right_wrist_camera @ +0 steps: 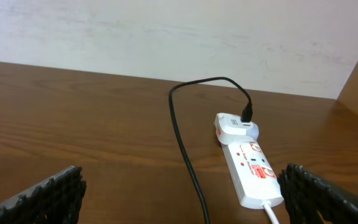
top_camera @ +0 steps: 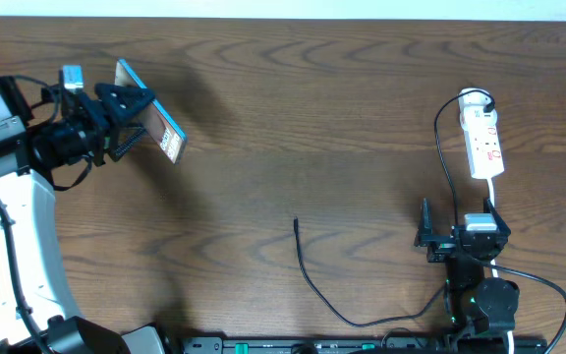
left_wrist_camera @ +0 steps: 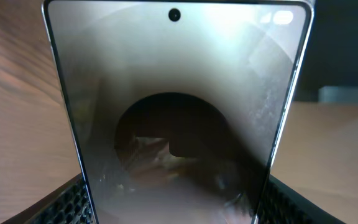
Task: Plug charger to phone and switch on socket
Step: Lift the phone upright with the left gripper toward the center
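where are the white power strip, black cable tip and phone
white oblong power strip (top_camera: 484, 143): overhead view, body middle
thin black cable tip (top_camera: 297, 224): overhead view, free end
flat brown-faced phone (left_wrist_camera: 179, 93): left wrist view, screen centre

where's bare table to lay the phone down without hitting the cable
The widest bare table lies between the held phone and the power strip, beyond the charger tip. Also free: left of the charger cable. Crowded: the right side, around the strip and right arm.

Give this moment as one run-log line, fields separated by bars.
left hand: grips phone | right hand: open, facing socket | charger: tip loose on table
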Controlling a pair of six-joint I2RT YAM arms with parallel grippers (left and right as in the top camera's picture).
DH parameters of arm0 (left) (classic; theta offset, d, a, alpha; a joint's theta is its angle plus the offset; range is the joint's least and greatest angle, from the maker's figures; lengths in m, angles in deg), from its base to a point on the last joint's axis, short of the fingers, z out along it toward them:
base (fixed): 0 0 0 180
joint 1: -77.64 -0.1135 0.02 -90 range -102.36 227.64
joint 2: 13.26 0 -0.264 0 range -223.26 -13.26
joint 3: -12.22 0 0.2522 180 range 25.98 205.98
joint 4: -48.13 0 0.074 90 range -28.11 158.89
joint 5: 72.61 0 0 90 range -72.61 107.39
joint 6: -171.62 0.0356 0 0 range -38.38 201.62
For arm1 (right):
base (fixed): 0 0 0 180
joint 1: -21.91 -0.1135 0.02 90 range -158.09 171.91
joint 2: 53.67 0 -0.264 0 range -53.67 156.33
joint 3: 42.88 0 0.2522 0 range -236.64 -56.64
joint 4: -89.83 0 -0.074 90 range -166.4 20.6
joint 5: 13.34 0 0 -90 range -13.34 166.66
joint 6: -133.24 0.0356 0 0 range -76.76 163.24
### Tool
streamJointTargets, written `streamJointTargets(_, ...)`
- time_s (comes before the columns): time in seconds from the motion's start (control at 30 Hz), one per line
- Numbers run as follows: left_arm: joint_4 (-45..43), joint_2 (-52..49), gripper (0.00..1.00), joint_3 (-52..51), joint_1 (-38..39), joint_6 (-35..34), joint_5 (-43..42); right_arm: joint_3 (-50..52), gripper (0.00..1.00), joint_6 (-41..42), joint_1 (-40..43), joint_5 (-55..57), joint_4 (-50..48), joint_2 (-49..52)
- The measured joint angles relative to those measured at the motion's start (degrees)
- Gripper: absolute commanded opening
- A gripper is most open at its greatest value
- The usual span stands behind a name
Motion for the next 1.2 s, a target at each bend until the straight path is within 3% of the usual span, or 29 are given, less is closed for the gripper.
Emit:
streamJointTargets(0.27,0.00,0.00,0.07,0.00,-0.63,-19.67,-3.80,0.00,0.99,0.00,0.00,-0.02,0.00,0.00)
streamJointTargets(0.47,0.00,0.00,0.07,0.00,-0.63,-28.85,-6.49,0.00,0.99,0.00,0.00,0.00,0.00,0.00)
streamJointTargets(0.77,0.00,0.00,0.07,0.00,-1.60,-33.68,-11.93,0.00,0.99,0.00,0.00,0.00,0.00,0.00)
streamJointTargets(1.2,-0.02,0.00,0.07,0.00,-1.60,-33.94,-12.13,0.00,0.99,0.00,0.00,0.00,0.00,0.00)
